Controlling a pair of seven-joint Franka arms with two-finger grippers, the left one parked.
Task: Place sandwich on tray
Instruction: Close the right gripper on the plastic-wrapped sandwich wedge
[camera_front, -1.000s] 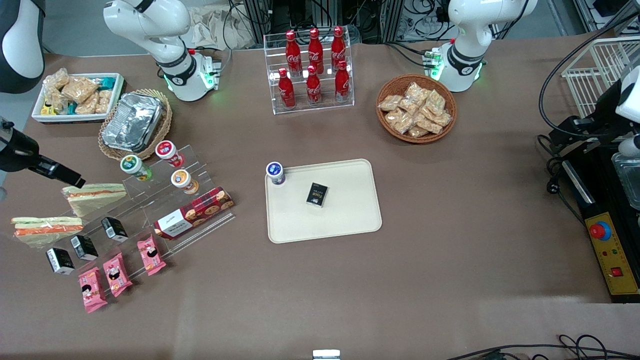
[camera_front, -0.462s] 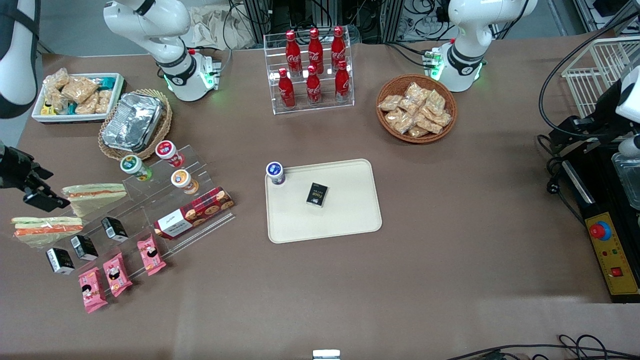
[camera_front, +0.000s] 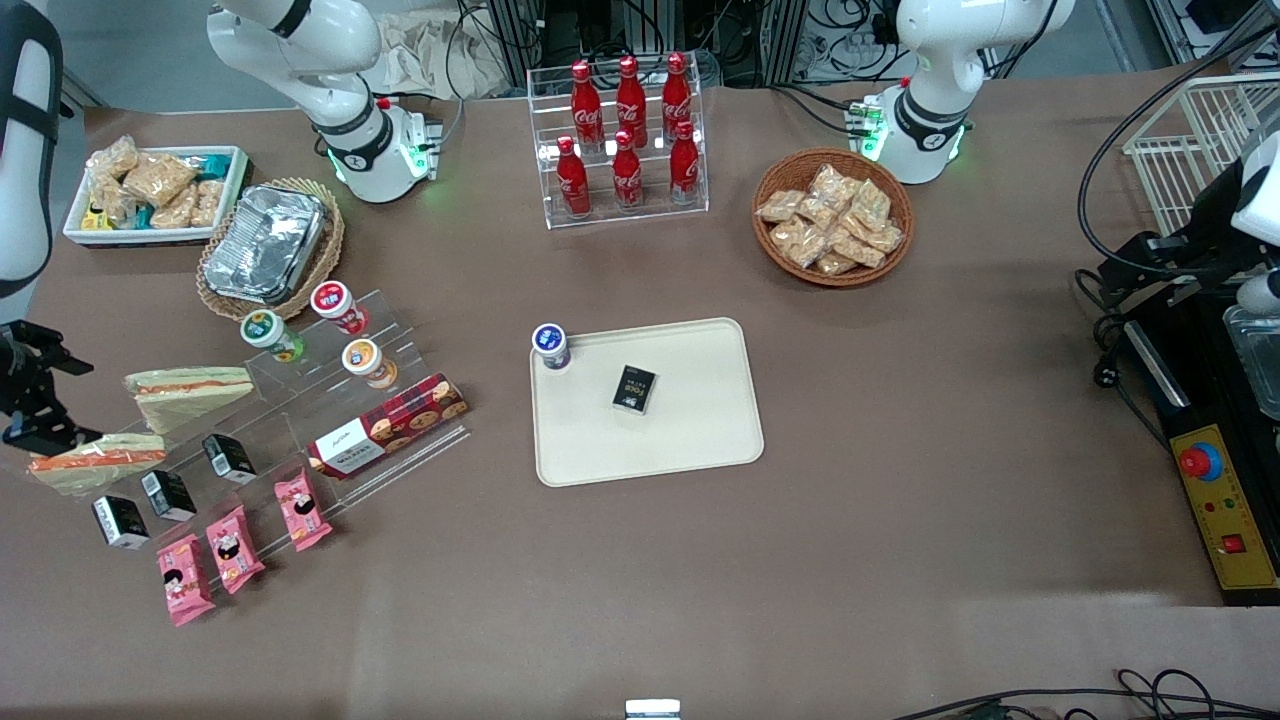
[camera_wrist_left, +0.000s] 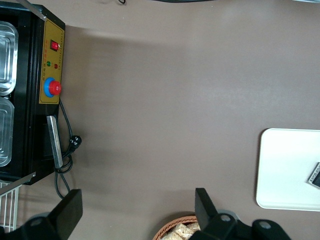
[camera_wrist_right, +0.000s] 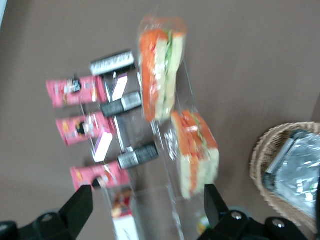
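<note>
Brown table surface, cluttered with snack displays. Cream tray (camera_front: 700, 440) near table centre, carrying a small black box (camera_front: 634, 388) and a blue-capped cup (camera_front: 550, 346) at its corner. Sandwich (camera_front: 95, 462) with orange-red layer lies on the clear acrylic stand (camera_front: 300, 420), toward the working arm's end of the table, well apart from the tray. Wedge sandwich (camera_front: 188, 388) beside it, farther from the front camera. Gripper (camera_wrist_right: 147, 207) hangs above the sandwich (camera_wrist_right: 159, 75), fingers spread wide, holding nothing.
</note>
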